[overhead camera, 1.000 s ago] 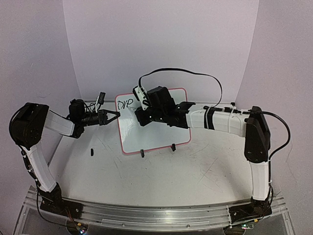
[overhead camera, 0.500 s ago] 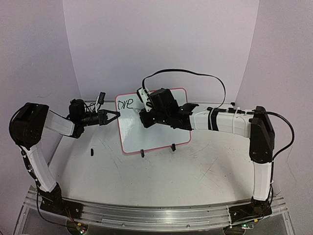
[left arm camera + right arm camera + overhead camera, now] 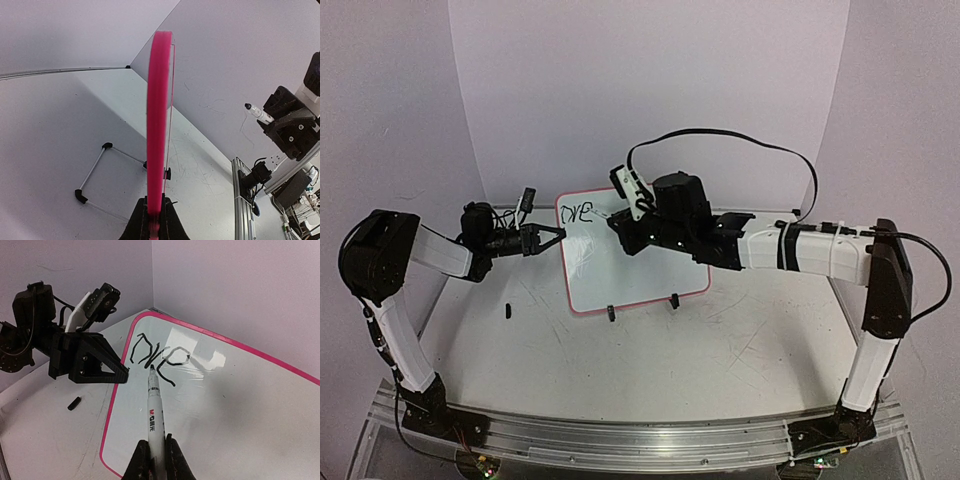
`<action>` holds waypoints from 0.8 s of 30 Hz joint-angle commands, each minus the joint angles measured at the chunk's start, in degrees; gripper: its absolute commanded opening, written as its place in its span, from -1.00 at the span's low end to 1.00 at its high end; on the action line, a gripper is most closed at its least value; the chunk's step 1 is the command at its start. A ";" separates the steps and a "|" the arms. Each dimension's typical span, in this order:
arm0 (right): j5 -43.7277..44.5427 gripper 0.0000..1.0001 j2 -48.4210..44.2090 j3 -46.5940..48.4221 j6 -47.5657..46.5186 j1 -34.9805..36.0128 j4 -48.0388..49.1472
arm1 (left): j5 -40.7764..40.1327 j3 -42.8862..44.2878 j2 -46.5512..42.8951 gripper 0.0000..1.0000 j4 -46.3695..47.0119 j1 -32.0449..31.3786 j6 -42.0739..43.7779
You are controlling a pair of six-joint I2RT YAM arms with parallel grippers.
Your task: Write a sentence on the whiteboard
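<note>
The whiteboard (image 3: 640, 270) stands up on the bench (image 3: 720, 350). The left jaws pinch its left edge tight. The right jaws are closed on a marker (image 3: 155, 415). The marker points straight out from them at the board. Its tip is just under the first letters (image 3: 157, 357) and seems not to touch. The free space lies to the right.

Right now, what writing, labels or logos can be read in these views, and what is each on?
"dre": rough black handwriting on the whiteboard.
Red logo and small print on the marker: too small to read.
No other text shows.
</note>
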 commanded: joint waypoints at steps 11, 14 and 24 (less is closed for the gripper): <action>-2.10 -1.00 -2.31 0.51 -3.91 -0.38 2.06 | -0.43 1.35 -2.96 -1.00 1.08 -0.86 4.07; -1.89 -1.00 -1.56 0.85 -2.65 -1.16 2.03 | -1.47 1.94 -3.16 -1.00 -0.99 -0.93 5.03; -0.22 -1.00 2.19 4.97 -2.16 -2.71 -0.77 | -3.70 1.66 -3.41 -1.00 -3.74 -1.18 7.74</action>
